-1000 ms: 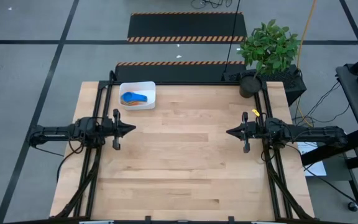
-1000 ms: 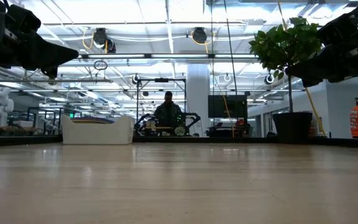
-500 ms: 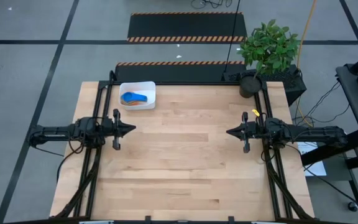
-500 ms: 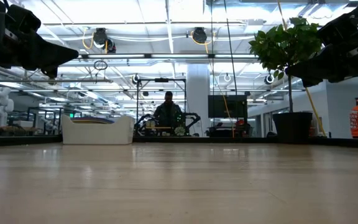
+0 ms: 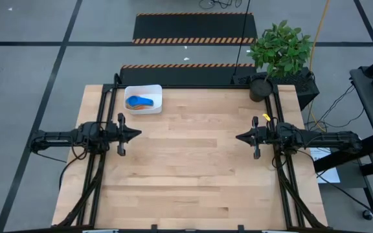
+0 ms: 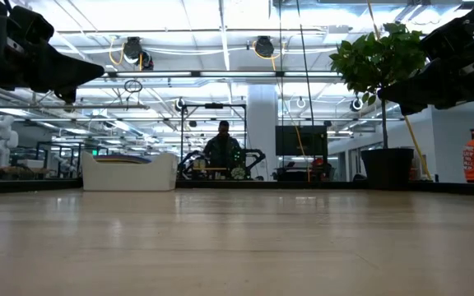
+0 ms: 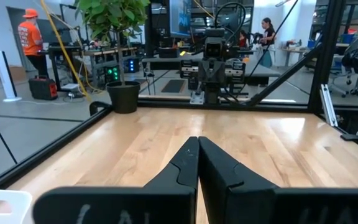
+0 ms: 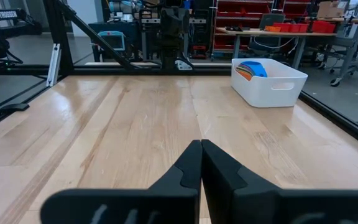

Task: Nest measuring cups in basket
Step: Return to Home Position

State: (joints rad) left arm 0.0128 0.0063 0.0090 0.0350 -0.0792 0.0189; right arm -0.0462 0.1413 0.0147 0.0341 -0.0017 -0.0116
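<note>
The measuring cups (image 5: 140, 101) sit nested in the basket (image 5: 144, 87), a blue one on top with orange beneath (the rest hidden). The basket is near the left gripper (image 5: 136, 134) and well apart from the right gripper (image 5: 239, 137). Both grippers are clenched on nothing. Nothing has moved in the last second, so the job looks finished.

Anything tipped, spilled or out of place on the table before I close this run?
Nothing stands out. The basket sits upright near the table's far left corner, with the measuring cups nested inside it. The left gripper and right gripper are shut and empty, facing each other above the table.
</note>
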